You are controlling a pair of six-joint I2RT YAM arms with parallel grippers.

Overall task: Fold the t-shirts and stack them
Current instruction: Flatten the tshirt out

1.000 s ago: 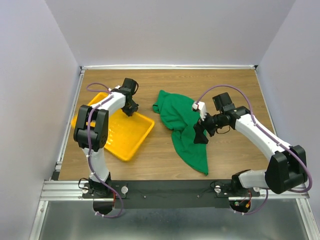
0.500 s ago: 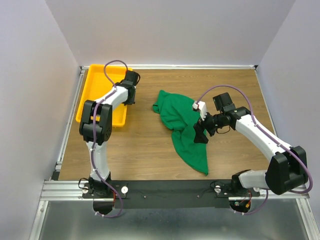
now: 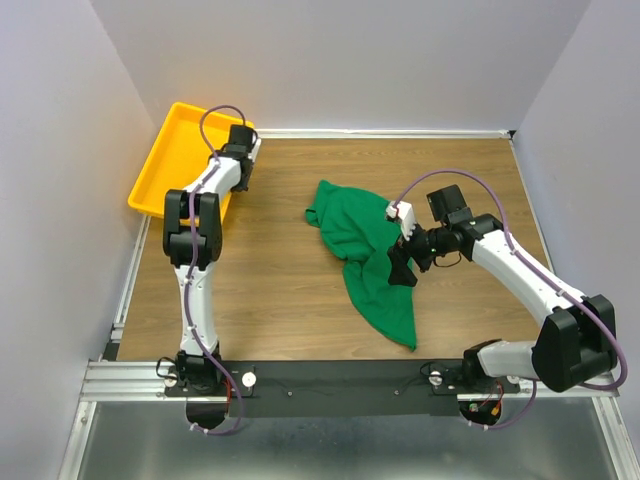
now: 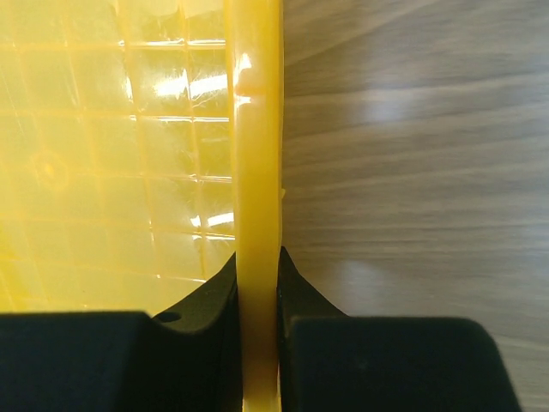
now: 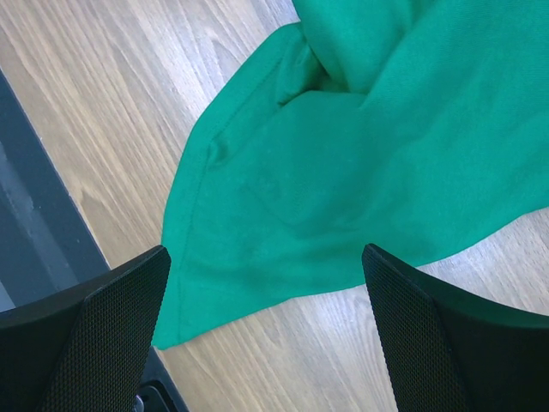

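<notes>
Gripping the tray [image 3: 170, 150] by its right rim, the left gripper [image 4: 257, 287] has its jaws drawn narrow, one black finger [image 4: 210, 296] inside the yellow lip and the other outside, both pressed against the plastic. The wrist view cuts off most of the tray: only the rim, a stretch of gridded floor and the wood beside it show. From above, the tray sits at the far left corner of the table [image 3: 290, 300], its left side reaching out past the table edge toward the wall [image 3: 60, 200]. I cannot tell whether it rests on anything or hangs from the grip, and the arm covers the spot where it is held. The shirt [image 3: 365, 250] lies crumpled right of centre on the table, well apart from the tray, with a long tongue of green trailing toward the near edge. Sleeves and neck are lost in the folds. The right gripper [image 3: 400, 265] hangs over the shirt's right side with jaws spread wide and nothing between them. In its wrist view both mesh-faced fingers [image 5: 94, 326] frame the cloth. Whether their tips touch the fabric I cannot make out. The arm hides a patch of shirt in the top view.
</notes>
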